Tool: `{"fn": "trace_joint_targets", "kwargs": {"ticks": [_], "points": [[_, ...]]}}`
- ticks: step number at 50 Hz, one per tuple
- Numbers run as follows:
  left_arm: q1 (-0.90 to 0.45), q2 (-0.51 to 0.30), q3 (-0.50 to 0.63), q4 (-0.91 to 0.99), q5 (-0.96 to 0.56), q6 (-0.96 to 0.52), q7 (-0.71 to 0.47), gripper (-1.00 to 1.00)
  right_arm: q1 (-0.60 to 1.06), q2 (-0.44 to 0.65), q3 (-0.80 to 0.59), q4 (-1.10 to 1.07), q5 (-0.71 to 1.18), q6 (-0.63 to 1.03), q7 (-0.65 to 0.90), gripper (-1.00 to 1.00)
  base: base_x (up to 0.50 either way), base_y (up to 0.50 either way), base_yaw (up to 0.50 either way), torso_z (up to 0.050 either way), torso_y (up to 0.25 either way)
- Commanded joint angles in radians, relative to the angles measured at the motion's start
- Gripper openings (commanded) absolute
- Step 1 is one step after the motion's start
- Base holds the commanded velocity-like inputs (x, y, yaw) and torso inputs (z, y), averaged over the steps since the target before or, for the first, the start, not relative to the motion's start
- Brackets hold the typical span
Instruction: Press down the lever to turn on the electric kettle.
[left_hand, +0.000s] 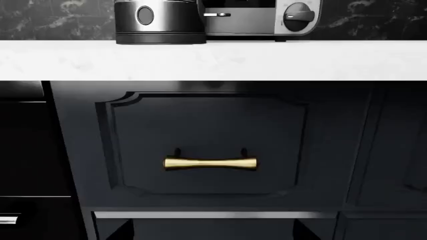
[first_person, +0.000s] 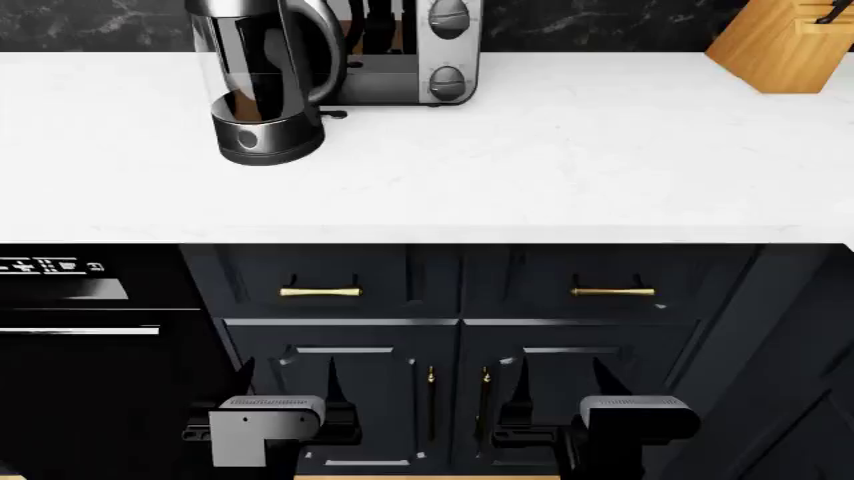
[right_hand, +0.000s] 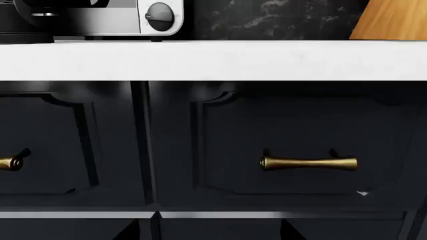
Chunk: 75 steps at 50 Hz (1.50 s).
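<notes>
The electric kettle (first_person: 260, 80), a glass jug with a steel lid and a loop handle, stands on its round dark base at the back left of the white counter (first_person: 561, 150). The lever (first_person: 334, 114) is a small dark stub sticking out sideways low on the kettle, toward the toaster oven. In the left wrist view the kettle's base (left_hand: 159, 25) and the lever (left_hand: 217, 15) show above the counter edge. My left gripper (first_person: 291, 372) and right gripper (first_person: 557, 372) are both open and empty, low in front of the cabinet doors, well below the counter. Only the dark fingertips (left_hand: 117, 231) (right_hand: 293, 231) show in the wrist views.
A silver toaster oven (first_person: 420, 50) with round dials stands right behind the kettle. A wooden knife block (first_person: 787, 40) is at the back right. Dark drawers with brass handles (left_hand: 210, 163) (right_hand: 308, 163) sit under the counter. A black appliance front (first_person: 80, 340) is at the left.
</notes>
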Motion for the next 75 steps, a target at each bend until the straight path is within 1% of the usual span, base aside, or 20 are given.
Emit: {"fn": "trace_joint_targets", "kwargs": {"ticks": [1, 7, 11, 15, 17, 20, 23, 27, 31, 36, 40, 43, 46, 48, 56, 57, 61, 67, 71, 75], "points": [[-0.002, -0.014, 0.013, -0.008, -0.03, -0.003, -0.016, 1.0, 0.001, 0.015, -0.022, 0.002, 0.013, -0.002, 0.02, 1.0, 0.0, 0.0, 0.0, 0.0, 0.0], [-0.007, -0.029, 0.033, -0.032, -0.082, 0.025, -0.033, 1.0, 0.007, 0.034, -0.054, 0.009, 0.008, 0.002, 0.062, 1.0, 0.0, 0.0, 0.0, 0.0, 0.0], [-0.006, -0.036, 0.045, -0.037, -0.111, 0.054, -0.032, 1.0, 0.004, 0.034, -0.066, -0.04, 0.04, 0.064, 0.071, 1.0, 0.0, 0.0, 0.0, 0.0, 0.0], [0.0, -0.043, 0.046, 0.005, -0.141, -0.01, -0.052, 1.0, 0.002, 0.045, -0.081, -0.069, 0.043, 0.101, 0.086, 1.0, 0.0, 0.0, 0.0, 0.0, 0.0], [0.005, -0.043, 0.04, 0.064, -0.119, -0.045, -0.103, 1.0, -0.009, 0.053, -0.086, -0.129, 0.046, 0.142, 0.091, 1.0, 0.0, 0.0, 0.0, 0.0, 0.0], [0.0, -0.057, 0.04, 0.192, -0.146, -0.166, -0.123, 1.0, -0.015, 0.062, -0.098, -0.249, 0.055, 0.222, 0.096, 1.0, 0.0, 0.0, 0.0, 0.0, 0.0], [-0.034, -0.089, 0.057, 0.333, -0.161, -0.286, -0.118, 1.0, 0.012, 0.071, -0.106, -0.386, 0.077, 0.337, 0.093, 1.0, 0.0, 0.0, 0.0, 0.0, 0.0], [-0.151, -0.127, 0.045, 0.519, -0.214, -0.498, -0.127, 1.0, 0.137, 0.088, -0.108, -0.568, 0.108, 0.541, 0.089, 1.0, 0.0, 0.0, 0.0, 0.0, 0.0], [-0.308, -0.15, 0.023, 0.631, -0.255, -0.682, -0.153, 1.0, 0.311, 0.099, -0.107, -0.681, 0.143, 0.726, 0.085, 1.0, 0.0, 0.0, 0.0, 0.0, 0.0], [-0.496, -0.16, 0.003, 0.704, -0.304, -0.836, -0.171, 1.0, 0.487, 0.11, -0.11, -0.762, 0.176, 0.889, 0.077, 1.0, 0.0, 0.0, 0.0, 0.0, 0.0], [-0.622, -0.164, 0.003, 0.711, -0.327, -0.909, -0.176, 1.0, 0.598, 0.115, -0.104, -0.774, 0.194, 0.951, 0.071, 1.0, 0.0, 0.0, 0.0, 0.0, 0.0], [-0.723, -0.166, 0.021, 0.69, -0.332, -0.93, -0.172, 1.0, 0.701, 0.12, -0.103, -0.764, 0.201, 0.983, 0.066, 1.0, 0.0, 0.0, 0.0, 0.0, 0.0], [-0.832, -0.163, 0.034, 0.648, -0.335, -0.922, -0.159, 1.0, 0.798, 0.123, -0.113, -0.737, 0.196, 0.978, 0.063, 1.0, 0.0, 0.0, 0.0, 0.0, 0.0], [-0.863, -0.163, 0.039, 0.632, -0.335, -0.913, -0.155, 1.0, 0.824, 0.126, -0.12, -0.727, 0.193, 0.969, 0.064, 1.0, 0.0, 0.0, 0.0, 0.0, 0.0], [-0.879, -0.158, 0.032, 0.61, -0.341, -0.89, -0.157, 1.0, 0.845, 0.124, -0.117, -0.708, 0.204, 0.958, 0.066, 1.0, 0.0, 0.0, 0.0, 0.0, 0.0], [-0.882, -0.144, 0.004, 0.59, -0.357, -0.893, -0.161, 1.0, 0.862, 0.111, -0.1, -0.679, 0.211, 0.963, 0.071, 1.0, 0.0, 0.0, 0.0, 0.0, 0.0], [-0.897, -0.139, -0.051, 0.489, -0.355, -0.869, -0.173, 1.0, 0.93, 0.079, -0.07, -0.519, 0.227, 0.967, 0.077, 1.0, 0.0, 0.0, 0.0, 0.0, 0.0], [-0.959, -0.192, -0.05, 0.415, -0.323, -0.858, -0.171, 1.0, 1.019, 0.084, -0.077, -0.37, 0.227, 0.926, 0.064, 1.0, 0.0, 0.0, 0.0, 0.0, 0.0], [-0.999, -0.231, -0.048, 0.376, -0.3, -0.851, -0.169, 1.0, 1.066, 0.093, -0.078, -0.32, 0.233, 0.926, 0.055, 1.0, 0.0, 0.0, 0.0, 0.0, 0.0], [-1.011, -0.26, -0.057, 0.363, -0.281, -0.853, -0.18, 1.0, 1.095, 0.094, -0.085, -0.271, 0.241, 0.926, 0.048, 1.0, 0.0, 0.0, 0.0, 0.0, 0.0]]}}
